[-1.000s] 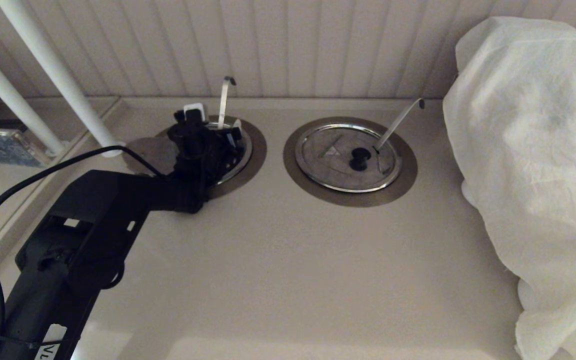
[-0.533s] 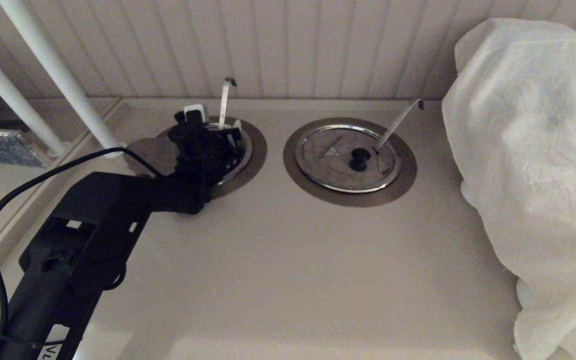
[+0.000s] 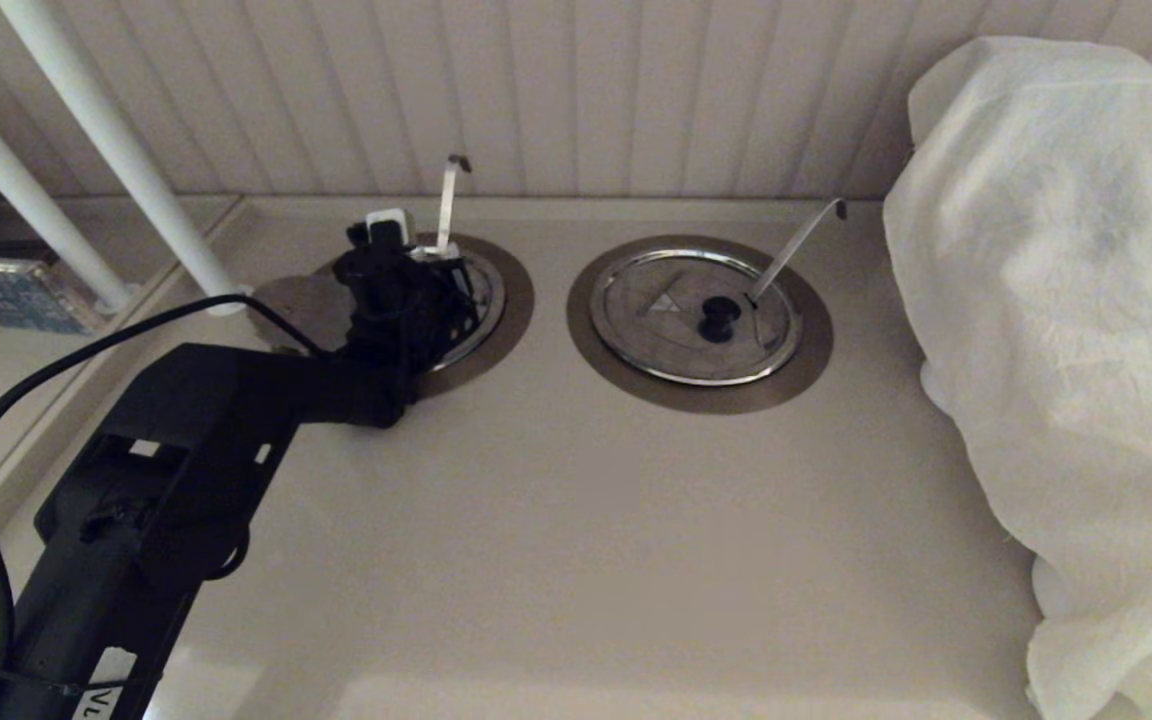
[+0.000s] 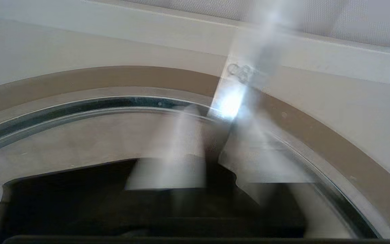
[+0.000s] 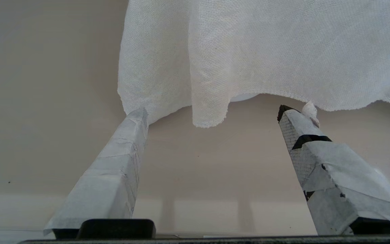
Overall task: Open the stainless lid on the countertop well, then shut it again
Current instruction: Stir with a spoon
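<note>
The stainless lid (image 3: 484,300) lies flat in the left countertop well, inside its wide steel ring (image 3: 514,300). The near-upright ladle stem (image 3: 447,205) rises at its far edge. My left gripper (image 3: 418,265) hangs over the lid's centre and hides the knob in the head view. In the left wrist view its two fingers (image 4: 168,169) stand close on either side of the ladle stem (image 4: 212,169), above the lid (image 4: 80,142) and the ring (image 4: 113,76). My right gripper (image 5: 212,113) is open and holds nothing, just under the hem of a white cloth (image 5: 266,51).
To the right lies a twin lid (image 3: 696,315) with a slanted stem (image 3: 796,245). A white cloth (image 3: 1066,330) covers something bulky at the far right. Two white poles (image 3: 106,150) slant at the left. A panelled wall closes the counter's back.
The left gripper's fingers have drawn together at the lid's far edge; a second ago they stood wide apart. The arm and the lid have stayed in place.
</note>
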